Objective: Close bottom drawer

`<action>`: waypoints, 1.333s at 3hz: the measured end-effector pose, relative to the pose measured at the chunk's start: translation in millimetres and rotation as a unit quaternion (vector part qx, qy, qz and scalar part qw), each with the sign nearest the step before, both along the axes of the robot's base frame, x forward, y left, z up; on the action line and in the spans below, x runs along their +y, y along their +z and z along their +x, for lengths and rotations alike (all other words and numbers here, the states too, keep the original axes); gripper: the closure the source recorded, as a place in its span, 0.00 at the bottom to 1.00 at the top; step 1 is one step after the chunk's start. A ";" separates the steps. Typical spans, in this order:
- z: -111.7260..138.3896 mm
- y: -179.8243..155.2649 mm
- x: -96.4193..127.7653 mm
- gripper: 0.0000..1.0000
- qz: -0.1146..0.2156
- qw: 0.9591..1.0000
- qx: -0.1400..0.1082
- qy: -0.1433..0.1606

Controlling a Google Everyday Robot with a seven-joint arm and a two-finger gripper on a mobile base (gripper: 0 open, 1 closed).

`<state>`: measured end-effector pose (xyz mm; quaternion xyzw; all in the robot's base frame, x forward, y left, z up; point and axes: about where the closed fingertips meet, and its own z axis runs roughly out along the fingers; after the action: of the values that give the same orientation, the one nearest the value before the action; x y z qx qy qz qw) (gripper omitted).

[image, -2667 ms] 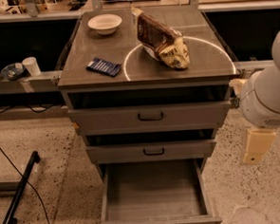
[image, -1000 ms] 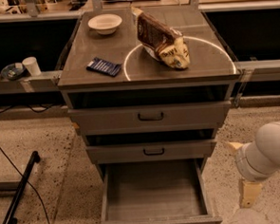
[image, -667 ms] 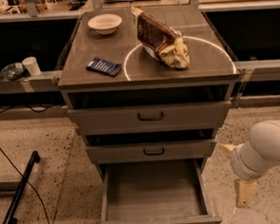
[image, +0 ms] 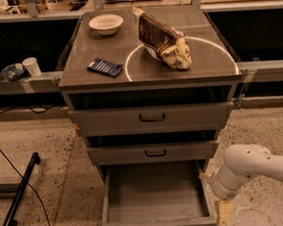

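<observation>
The closing looks not yet begun: the bottom drawer (image: 155, 195) stands pulled fully out at bottom centre of the frame, while the end effector (image: 223, 214), fully open, hangs just beside its front right corner, so the whole push remains.

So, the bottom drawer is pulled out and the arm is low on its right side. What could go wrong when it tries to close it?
1. The gripper hangs by the right front corner of the bottom drawer, not in front of its middle. A push from there may skew the drawer and jam it.
2. The white wrist is close to the drawer's right wall. It might get caught against the cabinet as the drawer slides in.
</observation>
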<state>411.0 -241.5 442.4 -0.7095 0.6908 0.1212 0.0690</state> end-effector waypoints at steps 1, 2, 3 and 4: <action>-9.7 -40.1 15.6 0.00 0.019 0.999 0.029 0.008; -19.5 -61.7 19.5 0.14 0.022 0.999 0.039 0.016; -29.6 -69.6 22.9 0.36 0.038 0.999 0.017 0.024; -29.7 -56.0 24.7 0.61 0.070 0.996 -0.044 0.034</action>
<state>381.3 -216.8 386.4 -0.7305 0.6524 0.1401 0.1453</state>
